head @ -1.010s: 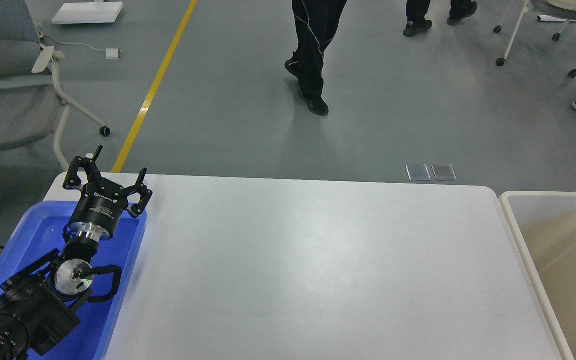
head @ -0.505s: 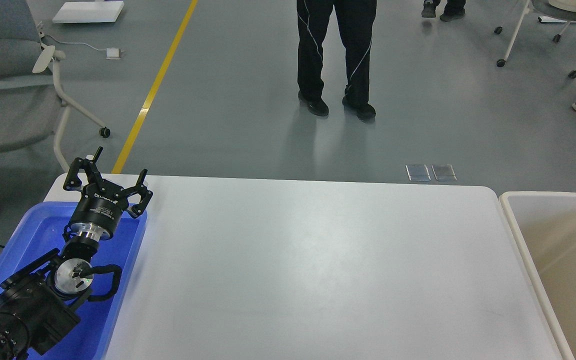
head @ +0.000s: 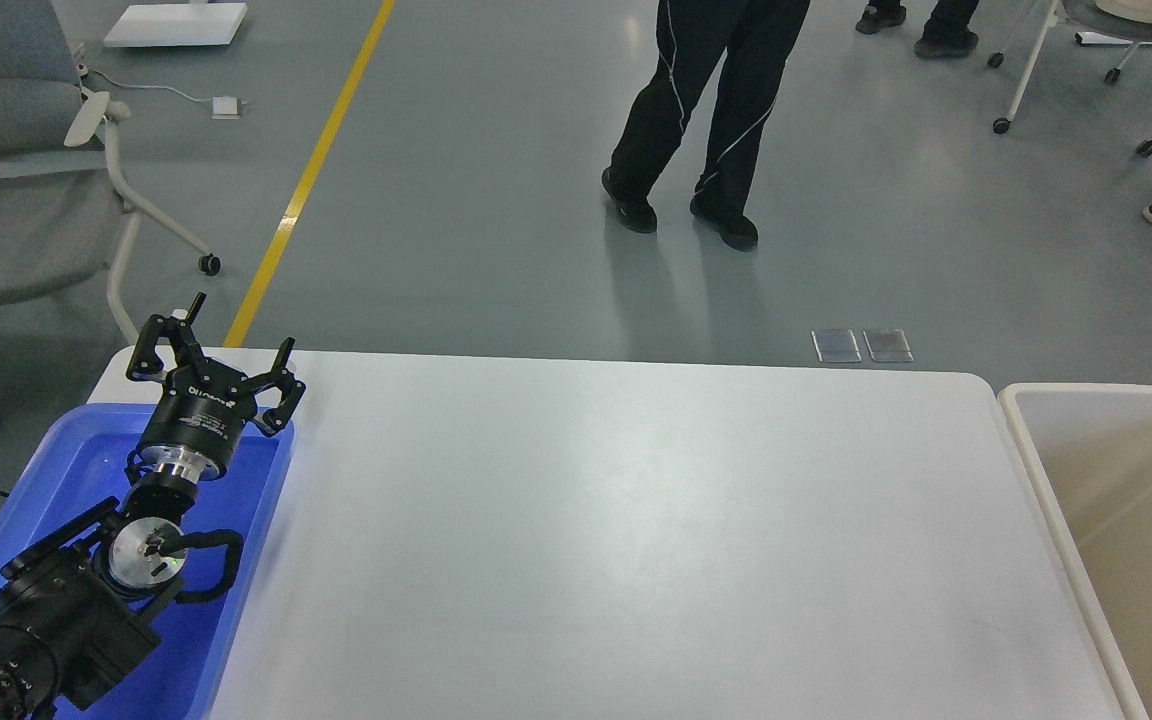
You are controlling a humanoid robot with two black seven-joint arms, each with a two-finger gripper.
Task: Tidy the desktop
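The desktop (head: 616, 520) is a large white tabletop with rounded corners, and nothing lies on its visible surface. My left gripper (head: 236, 325) is open and empty, its black fingers spread wide. It hovers over the far end of the blue tray (head: 86, 460) at the desktop's left edge. The left arm comes in from the lower left over that tray. My right arm and gripper are out of view.
A cream-white bin (head: 1116, 500) stands off the desktop's right edge. A person (head: 706, 110) walks on the grey floor behind the table. A grey chair (head: 26, 150) stands at the far left, another chair (head: 1116, 50) at the far right.
My left arm and gripper have not moved. The person behind the table has stepped to the right.
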